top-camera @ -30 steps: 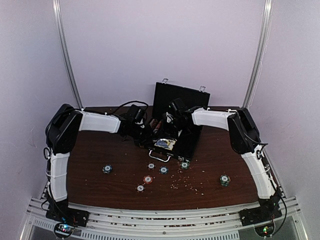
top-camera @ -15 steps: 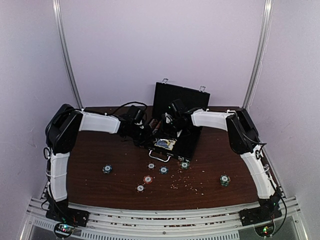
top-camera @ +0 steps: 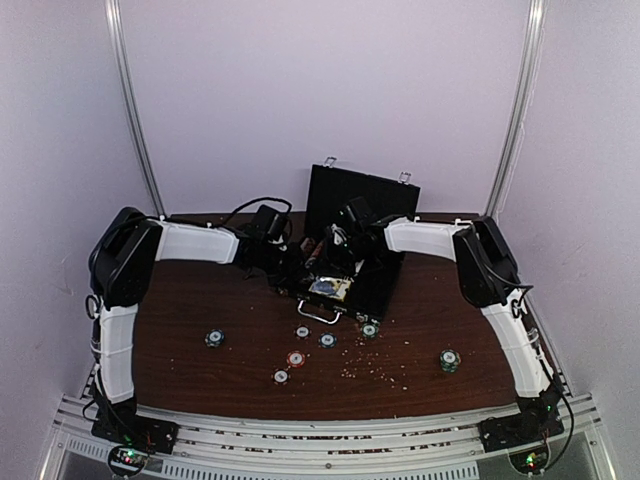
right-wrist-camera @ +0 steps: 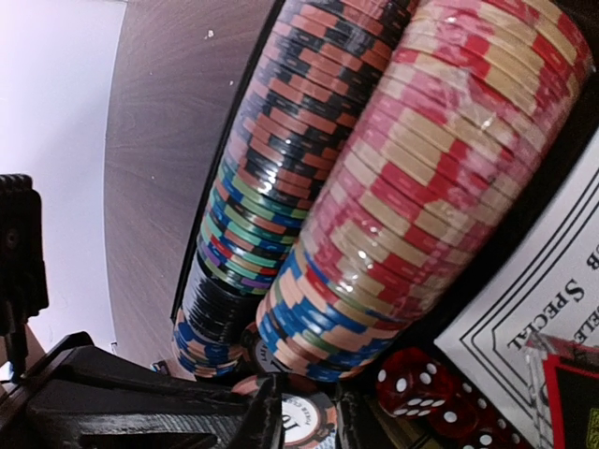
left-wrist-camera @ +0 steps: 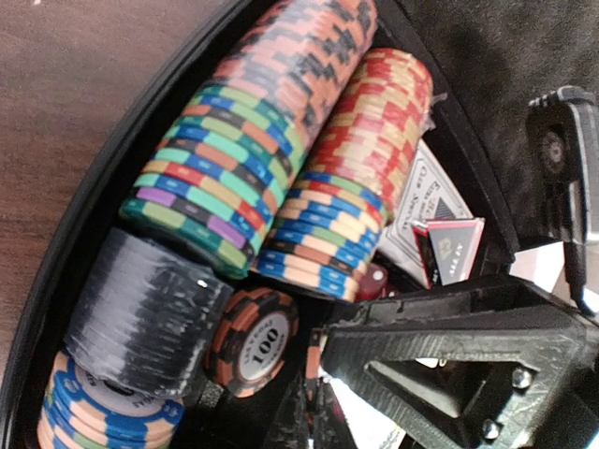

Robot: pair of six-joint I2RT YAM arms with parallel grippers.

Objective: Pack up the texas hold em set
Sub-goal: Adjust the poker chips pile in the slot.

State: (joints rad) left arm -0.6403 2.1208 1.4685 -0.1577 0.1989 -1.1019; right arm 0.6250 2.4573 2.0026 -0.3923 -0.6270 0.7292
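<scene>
The black case [top-camera: 365,190] stands open at the back centre with its lid upright. Both grippers are down inside it. My left gripper [top-camera: 298,272] is shut on an orange-and-black chip [left-wrist-camera: 313,360], which I see edge-on between its fingers [left-wrist-camera: 314,374]. My right gripper [top-camera: 335,255] has its fingers a little apart [right-wrist-camera: 309,412] over a "10" chip [right-wrist-camera: 314,421] that runs behind one finger. Rows of striped chips [left-wrist-camera: 281,131] [right-wrist-camera: 412,178] fill the tray. A loose "100" chip [left-wrist-camera: 253,339], red dice [right-wrist-camera: 407,382] and card decks [left-wrist-camera: 426,201] lie beside the rows.
Several loose chips lie on the brown table in front of the case, among them one at the left [top-camera: 214,338], one in the middle [top-camera: 296,358] and a small stack at the right [top-camera: 449,359]. Crumbs are scattered near the middle front [top-camera: 375,370].
The left arm has shifted slightly at the case's left edge. The right arm, the case and the loose chips have not visibly moved.
</scene>
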